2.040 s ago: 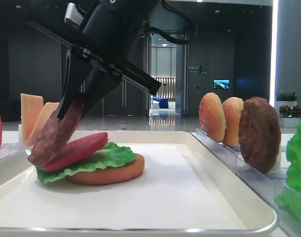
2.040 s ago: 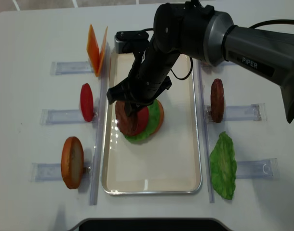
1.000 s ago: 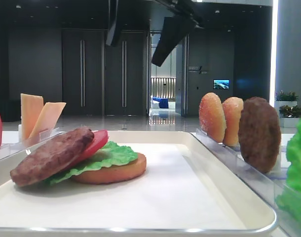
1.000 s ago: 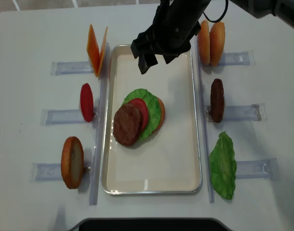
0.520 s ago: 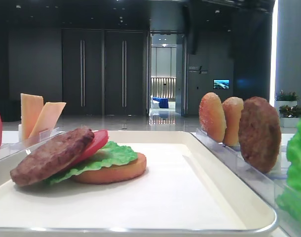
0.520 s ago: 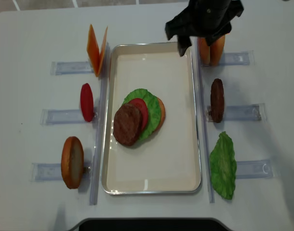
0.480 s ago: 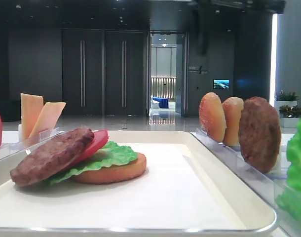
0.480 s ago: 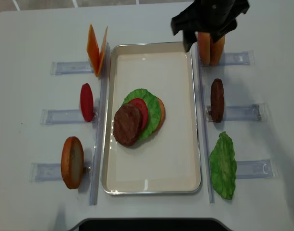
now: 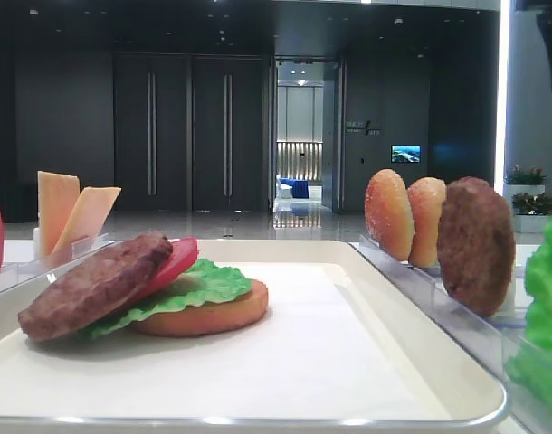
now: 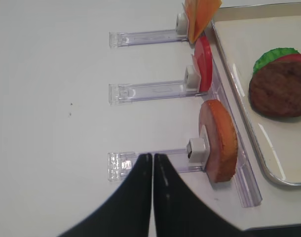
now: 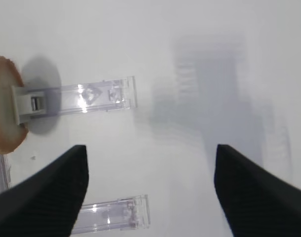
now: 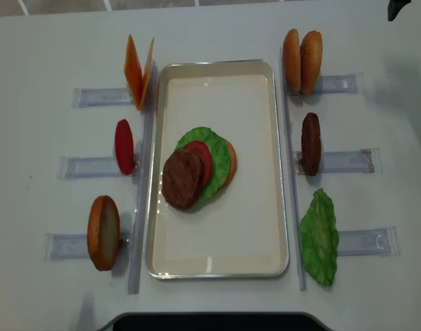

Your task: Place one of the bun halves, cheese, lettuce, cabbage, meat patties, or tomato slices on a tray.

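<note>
Resting tilted on the tomato (image 12: 201,162) and lettuce (image 12: 217,162) in the tray (image 12: 217,265), the patty (image 12: 182,179) was judged placed; with right gripper (image 11: 150,195) spread wide and empty and left gripper (image 10: 153,165) closed, another rack item was called for next.

**Patty laid on the stack in the tray**

A cream-white tray (image 12: 217,265) is seen flat on the table. In it a bun half (image 12: 229,163) is topped by green lettuce (image 12: 221,160), a red tomato slice (image 12: 202,160) and a dark brown meat patty (image 12: 181,179), tilted off the left side. A second patty (image 12: 310,143) is stood on edge right of the tray.
</note>
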Robot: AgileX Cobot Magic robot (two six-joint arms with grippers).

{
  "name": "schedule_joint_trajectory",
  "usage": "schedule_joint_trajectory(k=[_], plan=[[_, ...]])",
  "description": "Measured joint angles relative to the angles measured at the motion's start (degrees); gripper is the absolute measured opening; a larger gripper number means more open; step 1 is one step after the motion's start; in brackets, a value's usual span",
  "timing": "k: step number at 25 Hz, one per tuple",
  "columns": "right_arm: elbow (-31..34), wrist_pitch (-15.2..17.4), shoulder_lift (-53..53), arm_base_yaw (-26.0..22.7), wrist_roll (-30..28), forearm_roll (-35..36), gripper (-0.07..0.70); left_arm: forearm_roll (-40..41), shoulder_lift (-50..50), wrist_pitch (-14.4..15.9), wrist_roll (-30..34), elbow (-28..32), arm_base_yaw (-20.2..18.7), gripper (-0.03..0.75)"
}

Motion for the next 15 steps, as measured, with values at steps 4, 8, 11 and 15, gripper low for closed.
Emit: schedule_joint_trajectory(k=[4, 8, 11, 15], plan=[[1.9, 0.0, -5.0, -1.6, -1.1, 0.0, 0.507, 0.0, 0.0, 0.0, 0.0, 0.0, 0.0, -0.001], [10.6, -0.2, -13.0, -1.6, -1.4, -0.5, 0.507, 0.0, 0.0, 0.0, 0.0, 0.0, 0.0, -0.001], [22.5, -0.3, -21.0, -1.6, -0.3, -2.7, 0.507, 0.0, 0.0, 0.0, 0.0, 0.0, 0.0, -0.001], [39.4, 0.0, -32.2, -1.6, 0.9, -3.5, 0.507, 0.0, 0.0, 0.0, 0.0, 0.0, 0.0, -0.001]])
